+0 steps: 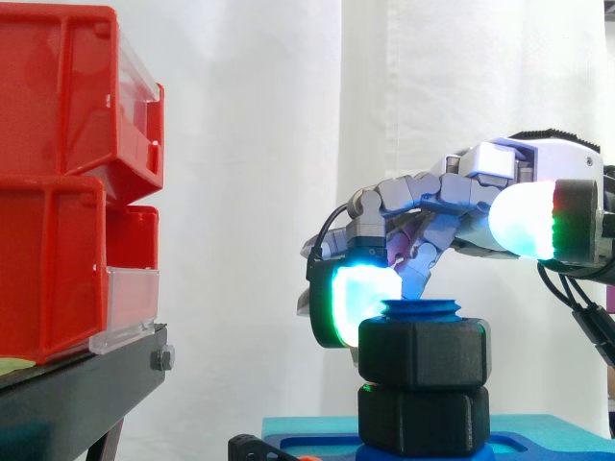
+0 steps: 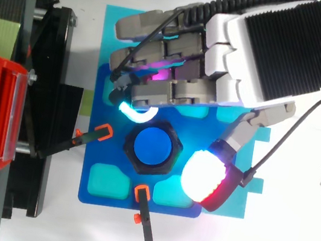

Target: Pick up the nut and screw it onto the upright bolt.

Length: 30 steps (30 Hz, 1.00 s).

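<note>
Fingers [image 1: 360,293], side view: bent downward, one cyan-glowing pad against the left flank of the upper black hex nut [image 1: 423,351]. The nut sits on the blue bolt [image 1: 421,309] above a second black nut [image 1: 423,420]. Thumb [image 1: 524,221] raised, clear. Top view: hand [image 2: 249,61] spread, and the nut lies unclamped between fingertip and thumb on the blue fixture plate [image 2: 88,170].

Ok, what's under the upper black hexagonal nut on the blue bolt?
Beneath the black hexagonal nut sits a second black hexagonal block, on the blue base plate. The shank of the blue bolt is covered by both; just its top pokes out above.
</note>
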Motion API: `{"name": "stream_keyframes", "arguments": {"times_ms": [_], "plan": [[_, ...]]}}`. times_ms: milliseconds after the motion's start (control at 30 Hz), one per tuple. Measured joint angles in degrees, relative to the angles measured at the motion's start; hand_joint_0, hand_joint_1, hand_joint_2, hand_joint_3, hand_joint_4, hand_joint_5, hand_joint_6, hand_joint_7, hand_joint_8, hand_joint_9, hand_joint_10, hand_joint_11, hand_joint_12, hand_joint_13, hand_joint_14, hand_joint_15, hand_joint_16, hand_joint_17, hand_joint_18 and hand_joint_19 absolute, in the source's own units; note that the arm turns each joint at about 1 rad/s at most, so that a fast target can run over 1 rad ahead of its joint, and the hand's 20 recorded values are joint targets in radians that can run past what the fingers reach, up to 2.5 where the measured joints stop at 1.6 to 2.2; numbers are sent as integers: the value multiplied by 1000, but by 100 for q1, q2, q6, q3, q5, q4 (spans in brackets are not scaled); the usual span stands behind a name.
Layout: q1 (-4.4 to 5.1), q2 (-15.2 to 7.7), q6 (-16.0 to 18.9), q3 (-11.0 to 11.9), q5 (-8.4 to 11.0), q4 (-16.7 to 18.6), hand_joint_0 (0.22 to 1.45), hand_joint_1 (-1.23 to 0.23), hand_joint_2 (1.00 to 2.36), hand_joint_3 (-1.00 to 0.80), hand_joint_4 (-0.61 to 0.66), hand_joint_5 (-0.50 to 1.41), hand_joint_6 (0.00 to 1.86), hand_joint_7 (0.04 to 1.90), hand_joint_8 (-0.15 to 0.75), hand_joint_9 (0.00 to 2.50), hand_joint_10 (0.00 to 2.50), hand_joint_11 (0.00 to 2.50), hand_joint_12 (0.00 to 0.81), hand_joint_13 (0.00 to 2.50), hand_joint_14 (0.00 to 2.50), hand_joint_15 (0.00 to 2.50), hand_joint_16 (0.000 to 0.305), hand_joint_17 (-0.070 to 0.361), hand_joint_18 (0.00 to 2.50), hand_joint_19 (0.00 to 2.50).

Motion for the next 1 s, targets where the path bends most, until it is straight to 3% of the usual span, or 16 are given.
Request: {"name": "stream_keyframes", "arguments": {"times_ms": [100, 233, 367, 600, 833, 1000], "plan": [[-25, 2, -2, 0, -19, 2, 543, -196, 1000, -500, 84, 60, 634, 1133, 259, 1319, 0, 0, 150, 854, 0, 0, 13, 29, 640, 0], [-90, 1, 0, 1, -77, -12, 545, -203, 1000, -500, 82, 58, 648, 1111, 259, 1352, 0, 2, 136, 886, 0, 0, 11, 25, 671, 0], [-149, 2, 3, 2, -163, 5, 540, -184, 1000, -500, 146, 58, 500, 1377, 272, 1272, 0, 17, 166, 812, 0, 0, 14, 32, 575, 0], [-245, 3, 11, 120, -321, 11, 508, -104, 1000, -500, 263, -56, 504, 960, 268, 1023, 0, 0, 214, 628, 0, 0, 21, 46, 375, 0], [-290, 4, 12, 385, -437, -59, 495, -76, 1000, -500, 222, -89, 503, 753, 250, 896, 0, 0, 241, 559, 0, 0, 25, 56, 312, 0], [-255, -2, 12, 473, -458, -68, 488, -52, 1000, -500, 212, -102, 502, 681, 232, 811, 0, 0, 255, 506, 0, 0, 28, 63, 270, 0]]}}
